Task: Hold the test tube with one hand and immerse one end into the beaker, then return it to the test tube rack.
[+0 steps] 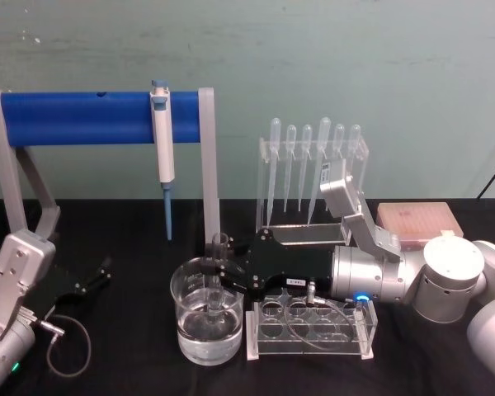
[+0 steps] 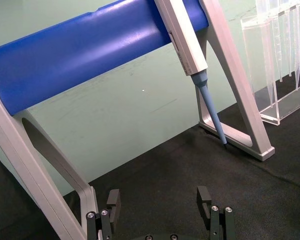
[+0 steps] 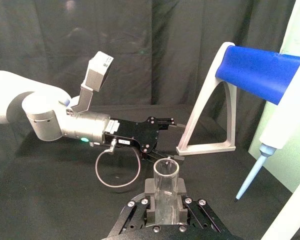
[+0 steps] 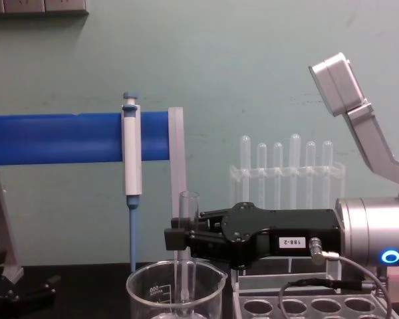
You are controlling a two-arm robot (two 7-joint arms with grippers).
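Observation:
The test tube (image 1: 219, 244) stands upright with my right gripper (image 1: 221, 276) shut on its middle. Its rounded lower end is down inside the beaker (image 1: 190, 330), which holds some clear liquid. From the chest view, the test tube (image 4: 188, 207) rises above the right gripper (image 4: 183, 238) and dips below the rim of the beaker (image 4: 149, 296). In the right wrist view the test tube (image 3: 166, 185) sits clamped between the fingers (image 3: 149, 212). My left gripper (image 1: 95, 279) is parked at the left over the black table, and the left wrist view shows this gripper (image 2: 159, 200) open with nothing in it.
A clear plastic rack (image 1: 309, 330) with round holes stands right beside the beaker, under my right wrist. A blue bar stand (image 1: 99, 118) carries a white-and-blue pipettor (image 1: 162, 157) behind the beaker. A pipette rack (image 1: 312, 169) and a pink box (image 1: 418, 221) stand at the back right.

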